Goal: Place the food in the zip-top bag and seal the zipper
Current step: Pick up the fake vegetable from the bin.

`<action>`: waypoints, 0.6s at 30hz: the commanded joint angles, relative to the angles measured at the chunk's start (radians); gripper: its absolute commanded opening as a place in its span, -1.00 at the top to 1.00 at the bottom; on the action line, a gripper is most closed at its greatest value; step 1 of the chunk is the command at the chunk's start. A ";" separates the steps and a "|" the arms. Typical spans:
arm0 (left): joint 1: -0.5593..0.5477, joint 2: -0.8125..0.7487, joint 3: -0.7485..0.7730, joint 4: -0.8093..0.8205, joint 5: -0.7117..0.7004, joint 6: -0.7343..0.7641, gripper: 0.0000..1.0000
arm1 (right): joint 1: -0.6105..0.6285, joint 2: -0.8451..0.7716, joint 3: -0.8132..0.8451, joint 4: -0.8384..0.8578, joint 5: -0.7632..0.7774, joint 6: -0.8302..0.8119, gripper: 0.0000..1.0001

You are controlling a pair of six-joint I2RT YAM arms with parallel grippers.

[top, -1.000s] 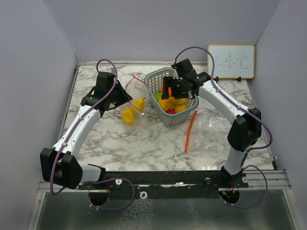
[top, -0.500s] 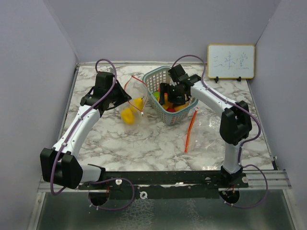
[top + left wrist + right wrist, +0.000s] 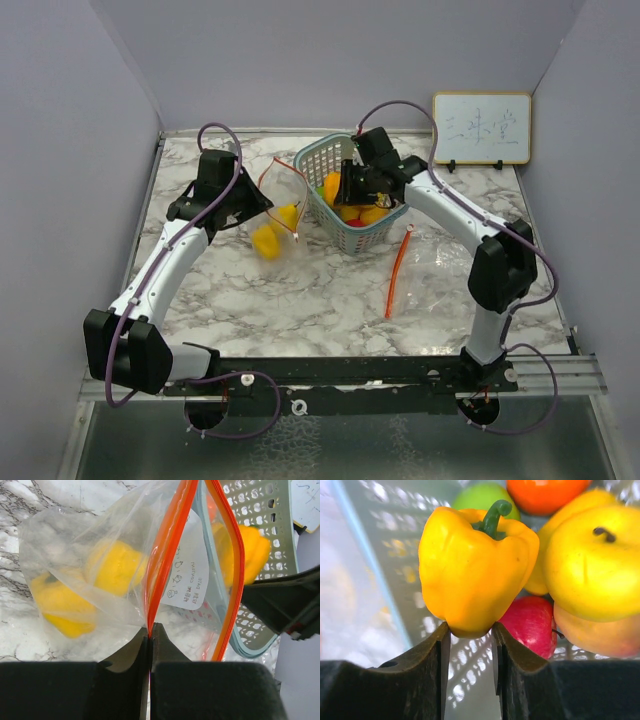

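**Pepper gripped at the basket, bag mouth held open**

The right gripper [image 3: 469, 630] is closed partway on a yellow bell pepper [image 3: 475, 562]. Its two fingers [image 3: 431, 665] press the pepper's lower end from either side, stem up. In the overhead view the pepper sits at the 9 o'clock side of the basket [image 3: 352, 240], near the rim. I cannot tell whether it is clear of the food below.

The rest of the food lies in the basket around the pepper:
- a green fruit [image 3: 479, 497] at the pepper's 12 o'clock
- an orange one [image 3: 545, 492] at 1 o'clock
- a yellow apple [image 3: 590, 570] at 3 o'clock
- a red apple [image 3: 530, 622] at 4 o'clock, just beside the gripper's finger

The left gripper [image 3: 151, 632] is fully closed, pinching one lip of the orange zipper [image 3: 167, 555] of the zip-top bag [image 3: 125, 517]. The other lip stands apart from it, so the mouth gapes toward the basket.

Inside the bag lie a round yellow fruit [image 3: 116, 565] and a second yellow piece [image 3: 60, 605], the second at 8 o'clock of the first. A white label [image 3: 189, 580] shows on the bag's wall.

On the marble table [image 3: 300, 300] the bag lies at 9 o'clock of the basket, just beside it. An orange strip [image 3: 398, 272] lies at 5 o'clock of the basket, and a whiteboard [image 3: 481, 128] stands at its 2 o'clock against the back wall.
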 commanded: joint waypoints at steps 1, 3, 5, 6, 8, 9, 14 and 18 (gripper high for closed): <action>0.007 -0.027 0.004 0.012 0.012 0.005 1.00 | 0.000 -0.105 0.010 0.145 0.051 -0.035 0.44; 0.007 -0.029 0.000 0.014 0.013 0.003 1.00 | 0.000 -0.111 0.024 0.159 0.063 -0.052 0.45; 0.007 -0.030 -0.001 0.016 0.014 0.002 1.00 | -0.003 -0.106 0.044 0.160 0.068 -0.063 0.50; 0.008 -0.030 -0.002 0.016 0.014 0.002 1.00 | -0.003 -0.105 0.055 0.158 0.067 -0.065 0.52; 0.007 -0.030 -0.003 0.019 0.012 0.004 1.00 | -0.003 -0.109 0.073 0.166 0.046 -0.075 0.53; 0.007 -0.027 -0.004 0.019 0.011 0.004 1.00 | -0.003 -0.115 0.080 0.175 0.026 -0.083 0.54; 0.008 -0.010 -0.005 0.031 0.027 0.003 1.00 | -0.003 -0.172 0.076 0.293 -0.194 -0.141 0.53; 0.007 0.000 -0.007 0.046 0.037 0.007 1.00 | -0.002 -0.201 0.065 0.378 -0.395 -0.109 0.54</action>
